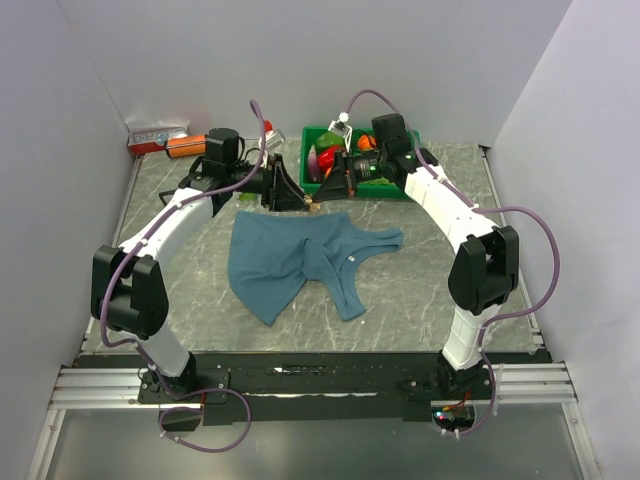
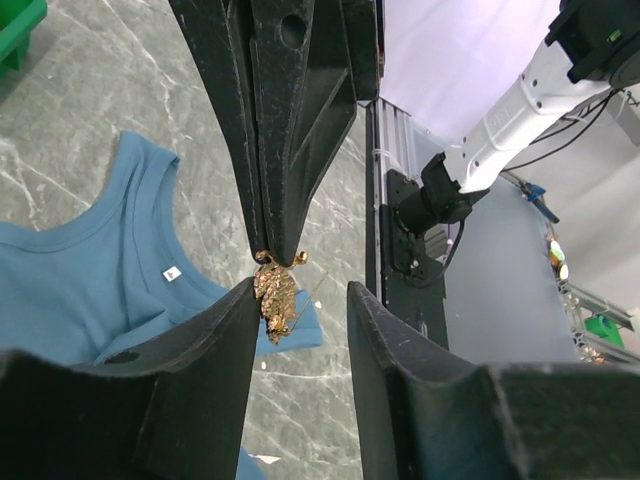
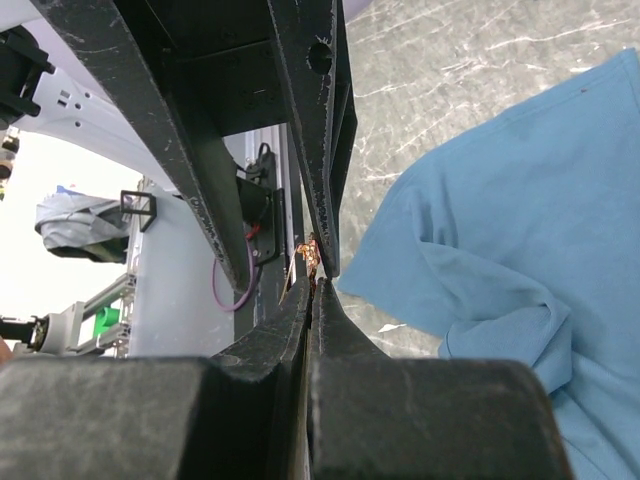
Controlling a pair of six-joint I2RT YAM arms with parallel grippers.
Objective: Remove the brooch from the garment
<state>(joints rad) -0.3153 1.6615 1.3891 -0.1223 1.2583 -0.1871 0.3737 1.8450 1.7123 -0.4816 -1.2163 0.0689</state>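
The brooch point(image 2: 275, 292), a small golden leaf-shaped pin, hangs in the air above the marble tabletop, clear of the garment point(image 1: 290, 260). My right gripper point(image 3: 318, 278) is shut on its top end; in the left wrist view its black fingers point(image 2: 290, 150) come down from above. My left gripper point(image 2: 300, 305) is open around the brooch, its left finger touching the ornament and its right finger standing apart. From above, both grippers meet at the brooch point(image 1: 309, 203) just beyond the garment's far edge. The teal garment point(image 2: 80, 290) lies flat, its white neck label point(image 2: 172, 271) showing.
A green bin point(image 1: 322, 133) full of mixed objects stands at the back behind the right gripper. An orange item point(image 1: 186, 146) and a small box point(image 1: 155, 134) sit at the back left. White walls enclose the marble table point(image 1: 420, 280).
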